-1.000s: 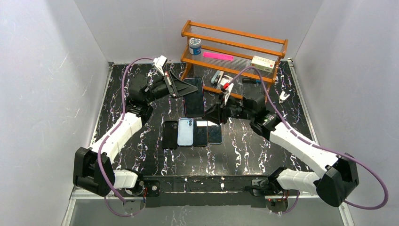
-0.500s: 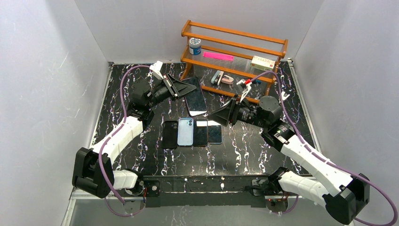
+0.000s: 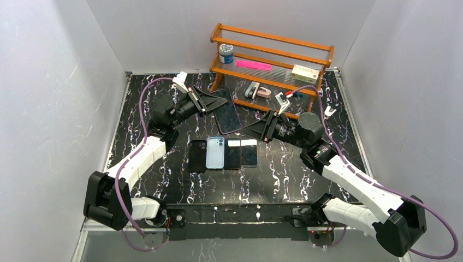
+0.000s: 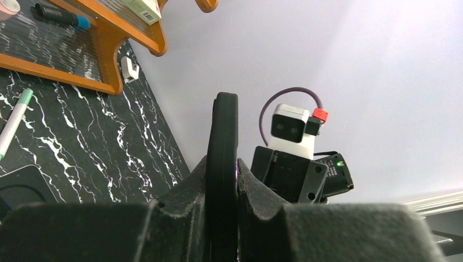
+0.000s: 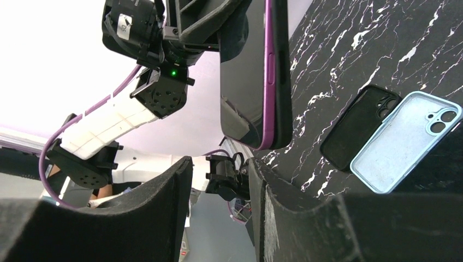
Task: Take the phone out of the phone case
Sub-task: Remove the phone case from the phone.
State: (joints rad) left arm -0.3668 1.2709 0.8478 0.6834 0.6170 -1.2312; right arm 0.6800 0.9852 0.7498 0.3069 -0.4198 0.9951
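Observation:
My left gripper (image 3: 205,101) (image 4: 223,191) is shut on the phone (image 3: 226,111), a dark-screened handset with a purple rim inside a black phone case. It holds the phone tilted above the back of the table. The left wrist view shows the phone (image 4: 223,147) edge-on between the pads. My right gripper (image 3: 262,129) (image 5: 218,213) stands open just right of the phone's lower corner, apart from it. In the right wrist view the phone (image 5: 254,71) hangs beyond the fingertips, and nothing is between them.
A row lies on the marble table: a black case (image 3: 197,155) (image 5: 357,128), a light blue case (image 3: 215,152) (image 5: 404,142) and two dark phones (image 3: 241,153). A wooden rack (image 3: 273,54) with small items stands at the back. A white clip (image 3: 329,112) lies at the right.
My right gripper has opened and backed off to the right of the phone's lower corner. The left gripper has tilted the phone slightly and kept its hold.

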